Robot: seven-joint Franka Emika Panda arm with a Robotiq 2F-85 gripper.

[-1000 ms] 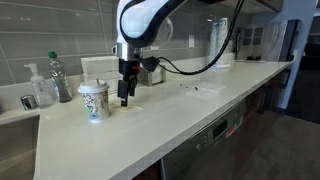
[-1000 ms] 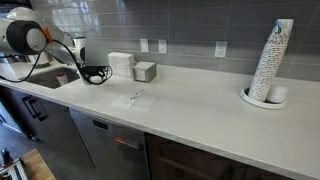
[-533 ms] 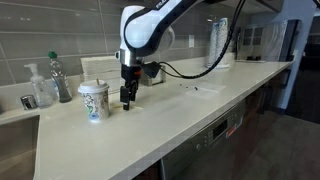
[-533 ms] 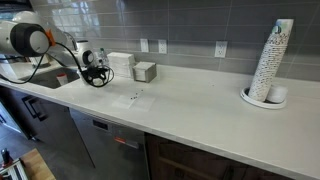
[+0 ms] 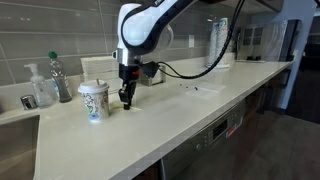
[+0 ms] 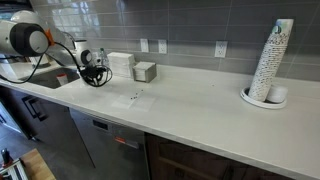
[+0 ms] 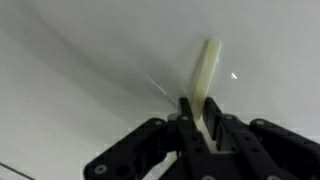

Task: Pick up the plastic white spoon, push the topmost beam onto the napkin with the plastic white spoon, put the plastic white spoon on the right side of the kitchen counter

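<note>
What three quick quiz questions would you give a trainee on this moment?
1. True or false: in the wrist view, the gripper is closing its jaws on the plastic white spoon.
2. In an exterior view, what stands nearest the gripper? A) paper cup B) wall outlet C) tall cup stack
3. Fill in: the gripper points ___ at the kitchen counter.
Key: 1 true; 2 A; 3 down.

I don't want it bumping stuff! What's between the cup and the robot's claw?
One end of the plastic white spoon. In an exterior view, it lies between the paper cup and the gripper.
</note>
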